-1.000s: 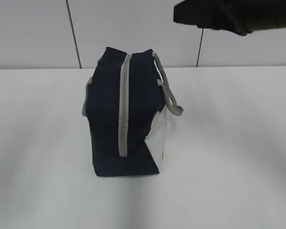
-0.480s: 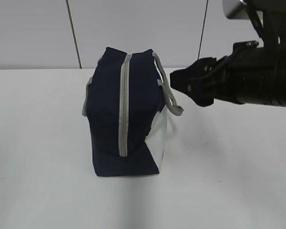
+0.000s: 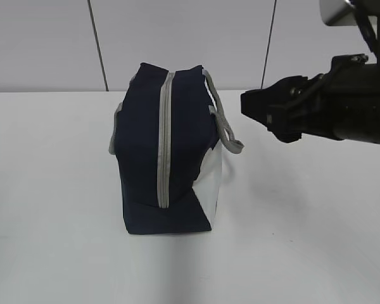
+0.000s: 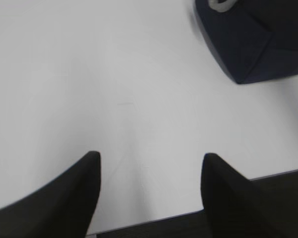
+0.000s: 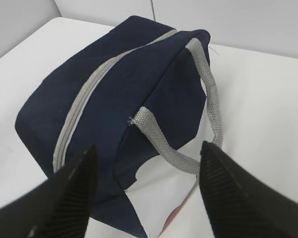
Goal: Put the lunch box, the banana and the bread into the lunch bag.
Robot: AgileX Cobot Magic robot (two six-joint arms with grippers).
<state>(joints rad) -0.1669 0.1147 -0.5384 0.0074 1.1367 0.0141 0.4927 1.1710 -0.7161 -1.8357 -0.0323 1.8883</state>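
I have the lunch bag (image 3: 168, 152) standing alone toward the back of the bench (image 3: 304, 240), nearer its far edge than the near one, with its grey zipper (image 3: 164, 139) running shut over the top and down the face toward me. That closed zipper is, I judge, why my right tool (image 3: 256, 106) hangs just beside the bag's grey handle (image 3: 227, 126) on the right: nothing can go inside until the bag is opened. Its jaws stand apart and hold nothing; in the right wrist view the two dark fingers (image 5: 64, 193) frame the bag and its handle loop without touching either.

My left tool (image 4: 149, 188) is released too, jaws spread over bare bench, with only a corner of the bag in the upper right of its view (it is on the move).

I cannot see the lunch box, the banana or the bread in any view.

The bench is plain matte white. Behind it is a pale panelled wall (image 3: 177, 38) with thin dark seams.
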